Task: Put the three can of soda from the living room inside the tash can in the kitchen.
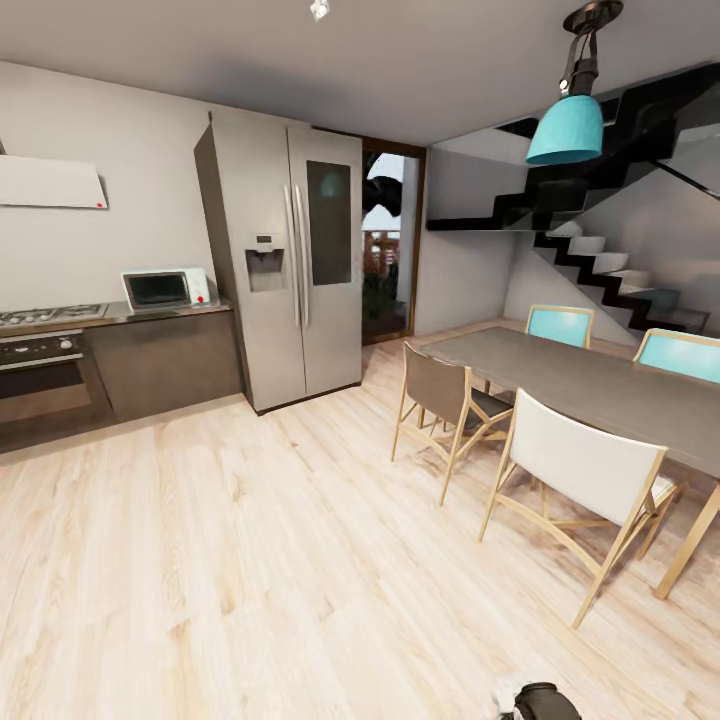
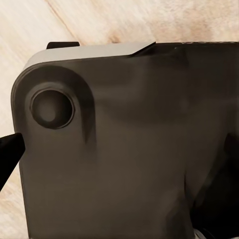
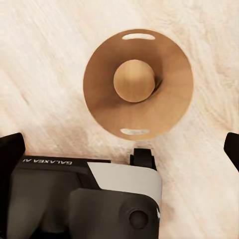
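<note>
Broadly, the head view takes in the kitchen, with its pale blond plank floor [image 1: 250, 560] running across most of the picture. A dark staircase [image 1: 600, 250] climbs along the far right wall. A tall steel fridge [image 1: 285, 270] stands against the back wall, beside a doorway. A long grey dining table [image 1: 600, 385] fills the right side. Around it stand a white-backed chair [image 1: 585, 480] and a grey chair [image 1: 445, 400] on the near side, and two teal chairs [image 1: 560, 325] on the far side. Left of the fridge runs a row of dark cabinets [image 1: 170, 360] under a grey worktop, with a built-in oven [image 1: 40, 375] at the left edge. A small microwave [image 1: 165, 288] sits on the worktop next to the fridge. A teal pendant lamp [image 1: 566, 128] hangs above the table.

The tash can [image 3: 138, 82] stands upright on the plank floor. In the right wrist view it is seen from straight above, glossy brown inside, near the robot's dark base [image 3: 89, 204].

The right gripper [image 3: 120, 149] hangs above that spot with its jaws wide apart and nothing between them. The left gripper [image 2: 119, 154] faces the robot's dark body panel [image 2: 124, 124], its jaws likewise apart.
</note>
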### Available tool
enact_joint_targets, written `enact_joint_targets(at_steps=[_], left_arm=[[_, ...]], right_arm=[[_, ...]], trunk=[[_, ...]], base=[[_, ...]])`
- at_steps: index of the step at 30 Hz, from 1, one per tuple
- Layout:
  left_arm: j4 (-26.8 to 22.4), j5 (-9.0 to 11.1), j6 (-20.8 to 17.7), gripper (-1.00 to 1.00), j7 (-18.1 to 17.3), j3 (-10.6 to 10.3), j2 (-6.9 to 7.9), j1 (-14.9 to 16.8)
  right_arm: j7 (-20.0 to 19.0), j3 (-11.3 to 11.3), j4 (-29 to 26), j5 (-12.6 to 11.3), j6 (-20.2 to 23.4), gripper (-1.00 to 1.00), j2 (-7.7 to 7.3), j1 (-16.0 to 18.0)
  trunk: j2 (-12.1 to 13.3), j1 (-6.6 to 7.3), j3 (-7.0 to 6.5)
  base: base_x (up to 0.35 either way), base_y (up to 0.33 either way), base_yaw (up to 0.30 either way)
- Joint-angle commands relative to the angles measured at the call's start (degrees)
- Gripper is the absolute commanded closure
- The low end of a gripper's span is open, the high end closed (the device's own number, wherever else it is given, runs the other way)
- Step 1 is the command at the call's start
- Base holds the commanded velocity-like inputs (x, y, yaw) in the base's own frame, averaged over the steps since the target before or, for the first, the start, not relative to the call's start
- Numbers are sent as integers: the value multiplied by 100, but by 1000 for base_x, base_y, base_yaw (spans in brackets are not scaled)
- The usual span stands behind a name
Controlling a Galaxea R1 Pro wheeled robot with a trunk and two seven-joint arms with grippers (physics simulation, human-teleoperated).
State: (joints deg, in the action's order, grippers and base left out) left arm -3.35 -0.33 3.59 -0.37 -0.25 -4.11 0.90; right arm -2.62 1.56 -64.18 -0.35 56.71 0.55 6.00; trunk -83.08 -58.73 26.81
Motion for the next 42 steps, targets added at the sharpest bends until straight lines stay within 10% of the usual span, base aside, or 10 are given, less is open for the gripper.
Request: enact_joint_targets(at_steps=[1,7,16,42], left_arm=[[0,0,0,-100,0,0,0,0],[1,6,13,-100,2,7,-1,-2],[1,7,18,-100,-2,8,-8,-2],[1,7,17,-100,2,8,-10,-2]], right_arm=[[0,0,6,1,-2,-100,0,3],[20,184,1311,54,-228,-100,161,1039],[775,318,1541,9,-222,-100,486,1740],[785,327,1634,-35,-277,-100,582,1844]], trunk=[[0,0,0],[0,0,0],[0,0,0],[0,0,-35]], base=[[0,0,0],[0,0,0],[0,0,0],[0,0,-44]])
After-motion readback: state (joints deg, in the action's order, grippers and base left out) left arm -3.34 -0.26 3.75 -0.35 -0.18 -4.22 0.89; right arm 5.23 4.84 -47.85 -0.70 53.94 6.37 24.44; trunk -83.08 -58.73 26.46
